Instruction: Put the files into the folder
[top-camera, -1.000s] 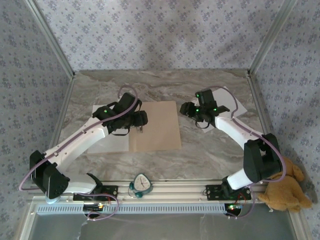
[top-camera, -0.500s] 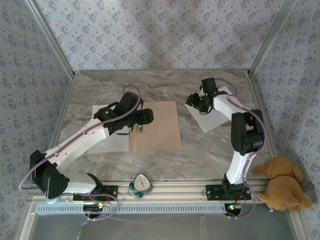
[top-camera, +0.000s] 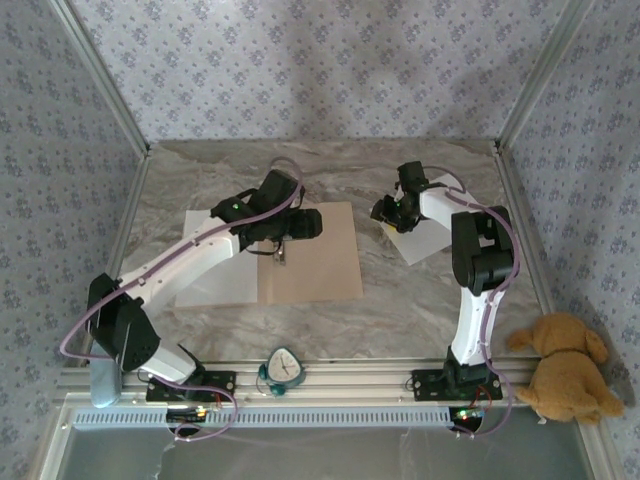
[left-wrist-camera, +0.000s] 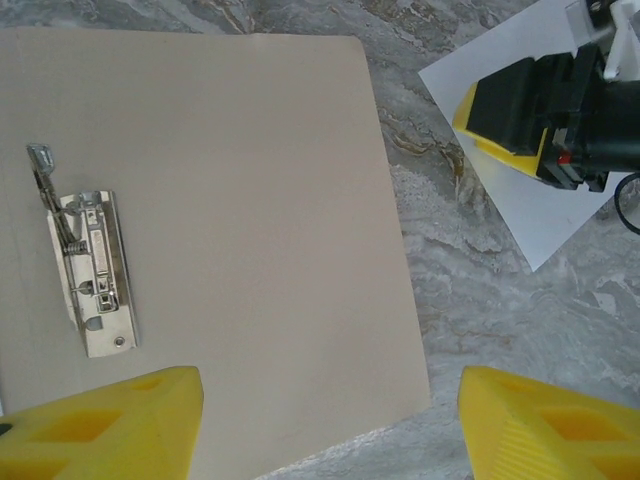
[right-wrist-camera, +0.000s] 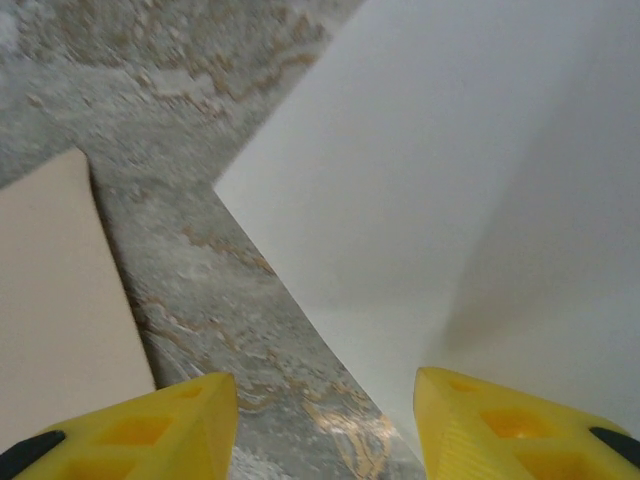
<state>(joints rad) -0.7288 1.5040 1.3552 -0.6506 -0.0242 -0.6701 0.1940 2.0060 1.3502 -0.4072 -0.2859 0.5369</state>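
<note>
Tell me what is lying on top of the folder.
On the folder sits a metal clip, near the tan panel's left edge; no paper lies on that panel. From above, the left arm hides the upper part of where the white sheet meets it.

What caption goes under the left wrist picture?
Open left gripper above the tan folder and its metal clip, white paper sheet beside it.

The left gripper (top-camera: 312, 223) has slid right across the folder (top-camera: 325, 265); the right gripper (top-camera: 386, 212) has come down at the white sheet's (top-camera: 420, 240) edge.
</note>
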